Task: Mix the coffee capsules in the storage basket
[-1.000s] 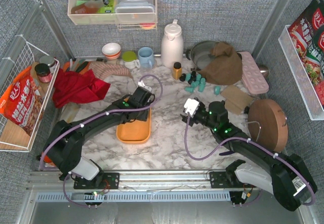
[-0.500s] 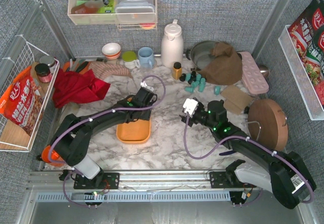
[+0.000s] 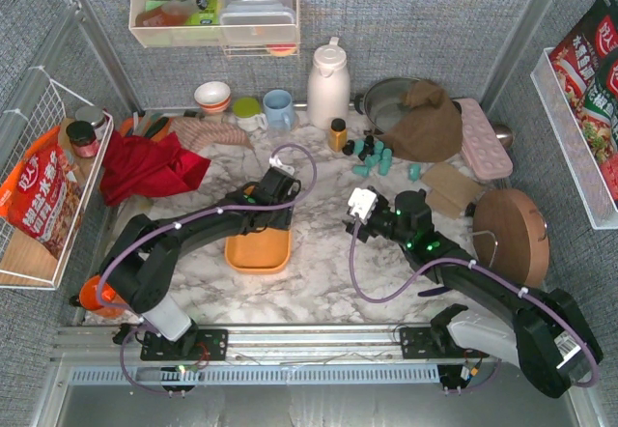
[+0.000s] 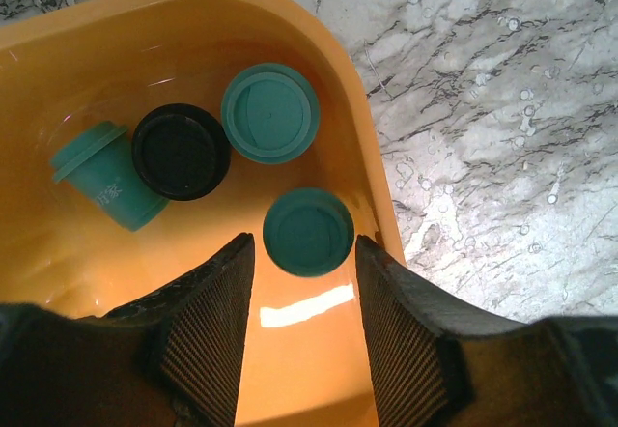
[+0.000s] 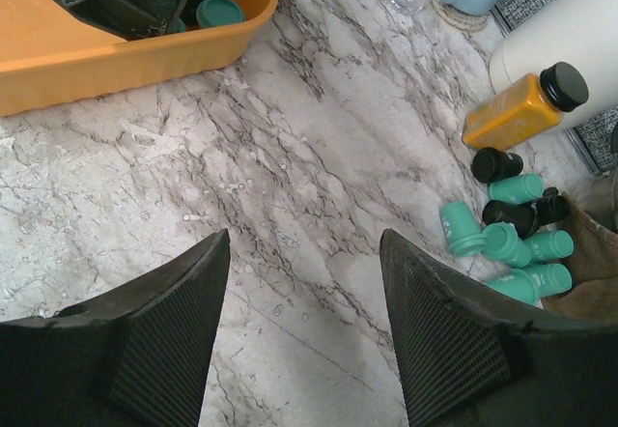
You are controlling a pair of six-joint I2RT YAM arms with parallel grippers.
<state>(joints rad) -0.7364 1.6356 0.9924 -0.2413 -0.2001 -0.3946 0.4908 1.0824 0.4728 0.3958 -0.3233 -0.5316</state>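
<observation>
The left arm (image 3: 193, 224) has drawn its elbow in since a second ago, its left gripper (image 4: 302, 253) still down in the storage basket (image 4: 357, 128), fingers parted just clear of a teal capsule (image 4: 307, 231) among three other coffee capsules (image 4: 270, 113). The right gripper (image 5: 301, 248) stays open, empty, over marble (image 5: 290, 137).

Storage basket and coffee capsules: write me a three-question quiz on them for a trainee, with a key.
1. How many coffee capsules lie inside the storage basket in the left wrist view? A: two. B: four. C: seven.
2. True or false: the right gripper is closed on a capsule.
3. Fill in: the amber bottle beside the loose capsules has a ___ cap.
Key: 1 B; 2 false; 3 black.
</observation>
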